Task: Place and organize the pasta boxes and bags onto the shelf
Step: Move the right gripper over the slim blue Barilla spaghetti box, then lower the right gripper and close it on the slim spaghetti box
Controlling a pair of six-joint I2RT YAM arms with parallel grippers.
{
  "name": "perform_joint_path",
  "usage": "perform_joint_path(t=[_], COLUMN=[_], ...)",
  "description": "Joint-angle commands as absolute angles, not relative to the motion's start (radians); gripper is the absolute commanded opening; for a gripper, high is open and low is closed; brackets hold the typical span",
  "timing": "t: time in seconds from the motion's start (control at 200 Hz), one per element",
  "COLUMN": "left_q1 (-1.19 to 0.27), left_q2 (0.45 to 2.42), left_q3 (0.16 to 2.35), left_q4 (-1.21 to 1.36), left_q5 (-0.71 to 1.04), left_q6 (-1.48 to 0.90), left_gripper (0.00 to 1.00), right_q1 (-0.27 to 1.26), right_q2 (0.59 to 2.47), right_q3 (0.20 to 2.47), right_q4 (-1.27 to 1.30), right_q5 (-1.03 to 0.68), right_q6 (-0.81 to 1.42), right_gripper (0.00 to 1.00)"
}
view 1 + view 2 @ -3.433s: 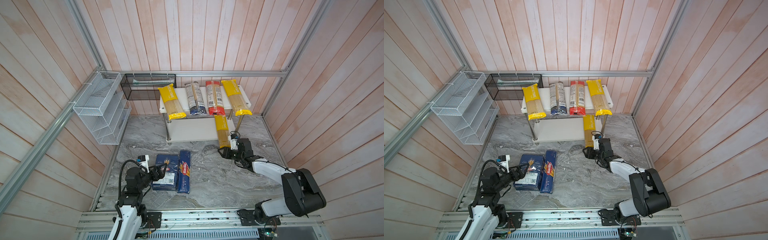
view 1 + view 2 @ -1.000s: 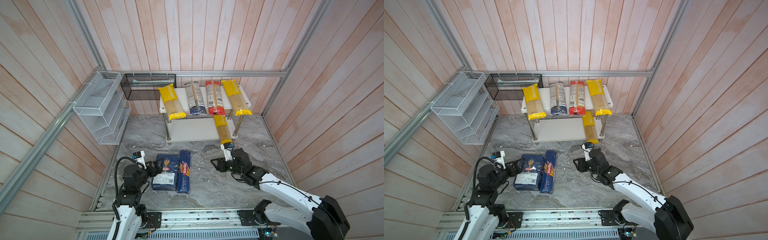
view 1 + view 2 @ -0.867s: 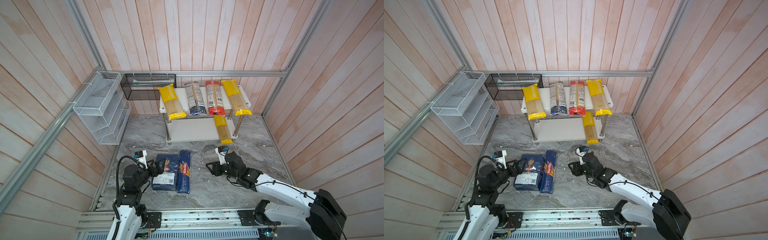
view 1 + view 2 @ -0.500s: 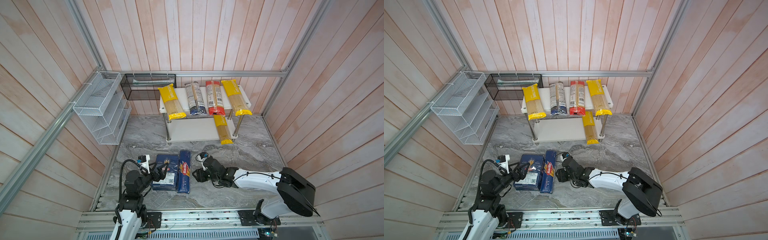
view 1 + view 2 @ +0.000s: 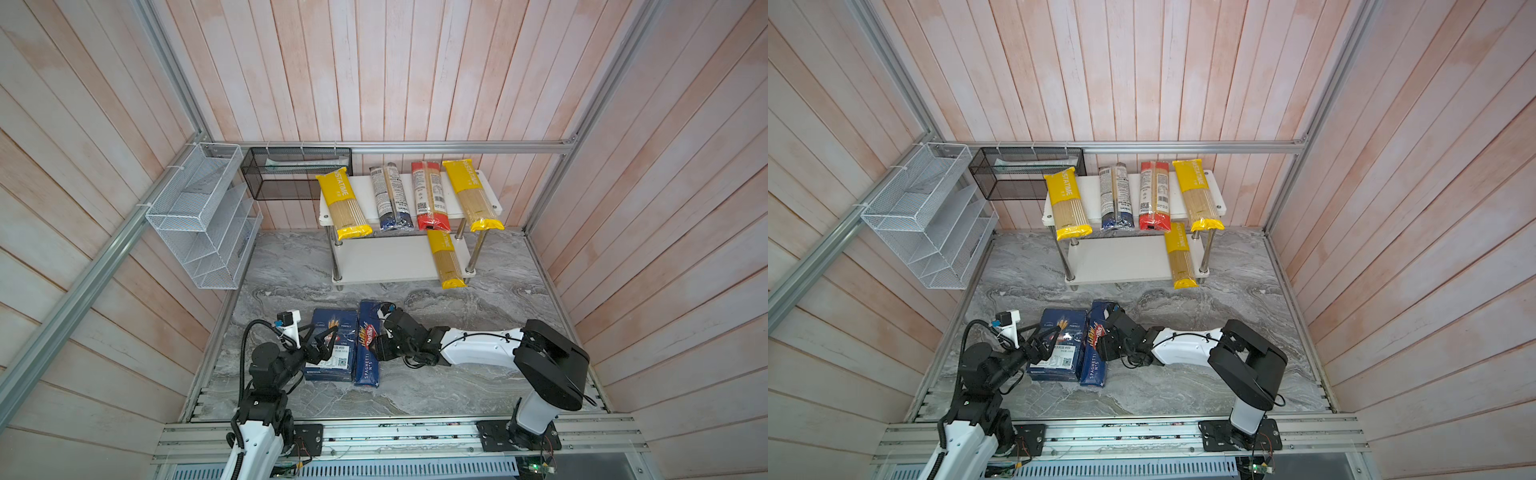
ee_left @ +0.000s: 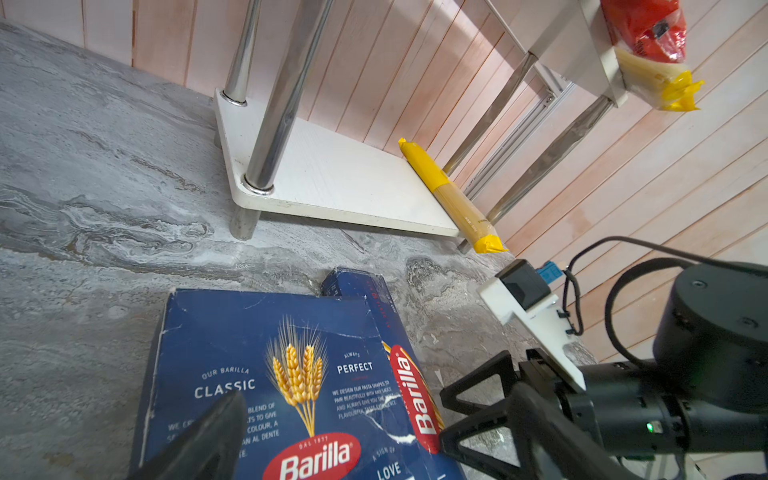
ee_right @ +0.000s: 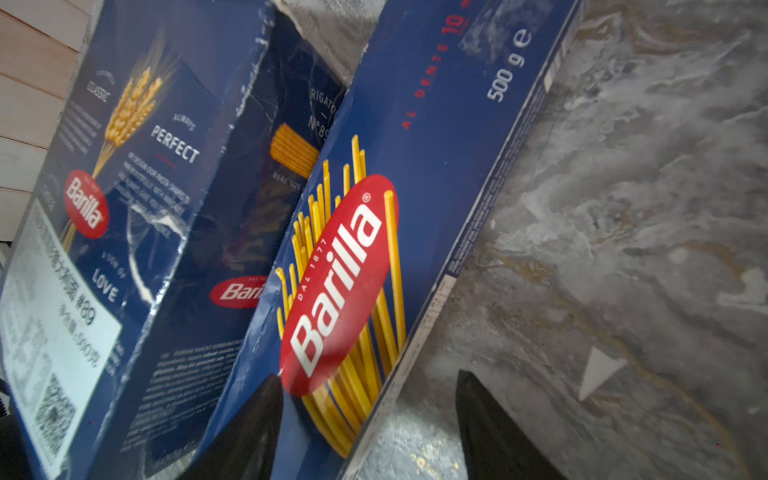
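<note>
Shelf [image 5: 382,259] at the rear; both boxes lie side by side on the table [image 5: 457,386] before it. Wide Barilla box [image 5: 334,324] — left gripper [image 5: 320,343] hangs above it, jaws spread, empty. Spaghetti box [image 5: 367,365] — right gripper [image 7: 365,376] open, one finger over its face, the other past its outer long edge. Closing here would probably press the face or shove the box into its neighbour; gripped mid-length, it could swing into a chrome post [image 5: 477,249].
</note>
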State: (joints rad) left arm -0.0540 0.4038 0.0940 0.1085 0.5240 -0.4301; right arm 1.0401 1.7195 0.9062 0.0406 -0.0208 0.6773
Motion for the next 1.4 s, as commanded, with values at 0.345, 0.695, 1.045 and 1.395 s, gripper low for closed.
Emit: perform_joint_path(t=[0.345, 0.695, 1.045, 1.395], left_q1=[-0.060, -0.060, -0.063, -0.063], left_q2=[0.419, 0.424, 0.420, 0.411], left_q3=[0.082, 0.082, 0.082, 0.082], left_q4=[0.146, 0.148, 0.146, 0.140], left_q5=[0.536, 0.533, 0.528, 0.524], left_q6=[-0.422, -0.423, -0.424, -0.424], left_gripper=[1.00, 1.00, 1.00, 1.00], right_q1=[1.045, 0.991, 0.954, 1.172], right_q2=[1.803, 1.747, 1.554, 1.693], right_q3=[0.979, 0.901, 0.891, 1.084], right_q4=[-0.144, -0.233, -0.314, -0.449], right_q5=[0.040, 0.076, 0.083, 0.169], right_q6=[0.678, 0.673, 0.648, 0.713], right_gripper=[0.67, 0.67, 0.69, 0.78])
